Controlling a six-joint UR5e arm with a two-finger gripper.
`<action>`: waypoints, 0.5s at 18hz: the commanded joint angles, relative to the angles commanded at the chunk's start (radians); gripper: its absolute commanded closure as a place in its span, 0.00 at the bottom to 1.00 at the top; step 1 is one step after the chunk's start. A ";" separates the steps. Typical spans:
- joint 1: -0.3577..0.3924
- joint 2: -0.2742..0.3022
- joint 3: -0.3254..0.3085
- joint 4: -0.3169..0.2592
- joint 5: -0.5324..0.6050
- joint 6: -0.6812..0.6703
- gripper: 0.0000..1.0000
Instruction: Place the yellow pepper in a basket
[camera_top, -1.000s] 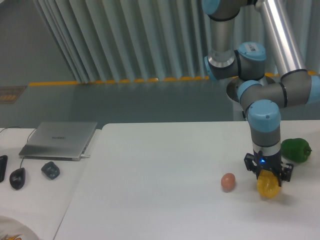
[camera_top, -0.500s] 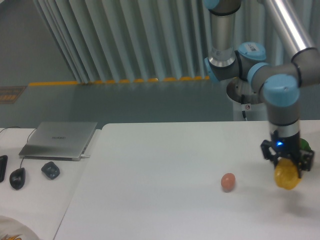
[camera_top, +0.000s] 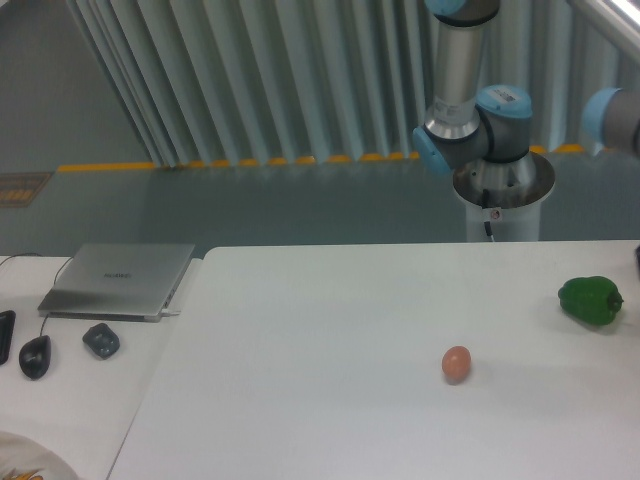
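The yellow pepper is out of view now. The gripper is also out of view, past the right edge of the frame; only the arm's upper joints (camera_top: 480, 125) and a sliver of a link (camera_top: 615, 115) at the right edge show. No basket is visible in this view.
A green bell pepper (camera_top: 590, 300) lies on the white table (camera_top: 330, 400) near its right edge. A small brown egg-like ball (camera_top: 456, 363) sits right of centre. On the left are a closed laptop (camera_top: 120, 280), a mouse (camera_top: 35, 355) and a small dark object (camera_top: 101, 341).
The gripper carried the yellow pepper up off the table and rightward, then out of the frame past the right edge. The green pepper is uncovered again.
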 joint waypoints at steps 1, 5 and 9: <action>0.025 -0.012 0.008 0.002 -0.002 0.029 0.64; 0.092 -0.089 0.046 0.009 -0.011 0.123 0.64; 0.106 -0.143 0.049 0.063 -0.040 0.131 0.63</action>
